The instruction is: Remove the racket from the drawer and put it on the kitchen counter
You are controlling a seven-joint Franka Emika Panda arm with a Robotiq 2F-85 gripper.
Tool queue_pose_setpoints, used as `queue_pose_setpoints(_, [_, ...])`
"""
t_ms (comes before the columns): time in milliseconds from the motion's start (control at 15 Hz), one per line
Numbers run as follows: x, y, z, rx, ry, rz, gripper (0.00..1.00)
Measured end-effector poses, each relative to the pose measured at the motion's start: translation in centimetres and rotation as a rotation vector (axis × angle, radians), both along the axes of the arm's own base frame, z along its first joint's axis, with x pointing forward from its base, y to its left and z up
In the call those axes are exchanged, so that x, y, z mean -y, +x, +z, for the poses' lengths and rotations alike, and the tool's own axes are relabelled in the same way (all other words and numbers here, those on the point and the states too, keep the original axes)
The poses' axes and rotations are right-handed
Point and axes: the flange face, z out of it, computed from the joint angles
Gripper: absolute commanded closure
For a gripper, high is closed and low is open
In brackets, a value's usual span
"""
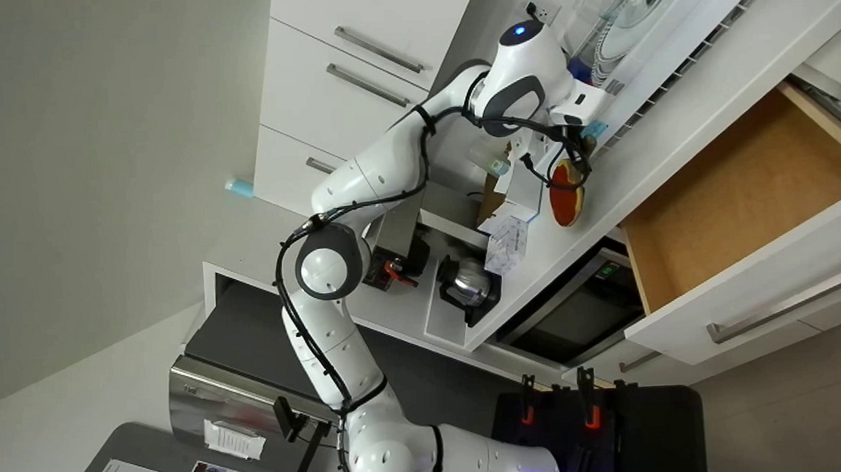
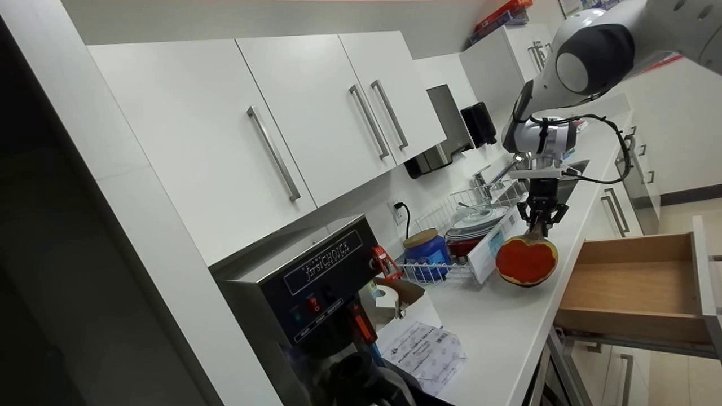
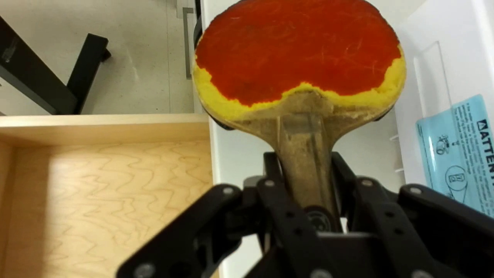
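Two fingers [image 3: 272, 166] of the gripper [image 3: 307, 164], narrowly parted, clamped on the racket's handle [image 3: 303, 154], seemingly above the kitchen counter [image 2: 502, 327]

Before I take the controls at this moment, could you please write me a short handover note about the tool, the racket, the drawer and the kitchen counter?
Tool: closed on the racket by its handle.
Racket: hangs face-end down over the kitchen counter, near the edge beside the drawer. I cannot tell whether its lower rim touches the surface.
Drawer: pulled open.
Done: the racket is out of the drawer.
Left: lay it down on the kitchen counter, release it, then move the tool clear.
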Motion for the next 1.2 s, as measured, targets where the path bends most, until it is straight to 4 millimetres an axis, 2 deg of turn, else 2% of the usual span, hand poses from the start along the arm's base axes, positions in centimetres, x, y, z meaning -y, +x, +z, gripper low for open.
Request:
queue_pose_setpoints(400, [-2.0, 0.7, -2.8, -0.036, 0.012, 0.029, 0.91])
queue_pose_setpoints(933, [-2.5, 1.0, -6.9, -0.075, 0.003, 0.015, 0.91])
queue_pose_setpoints(1000, [-2.5, 1.1, -7.3, -0.080, -0.002, 0.006, 0.42])
queue_pose_setpoints(1133, [-2.5, 1.5, -7.8, -0.086, -0.016, -0.015, 0.33])
queue_pose_setpoints(1200, [-2.6, 1.7, -8.0, -0.088, -0.024, -0.026, 0.24])
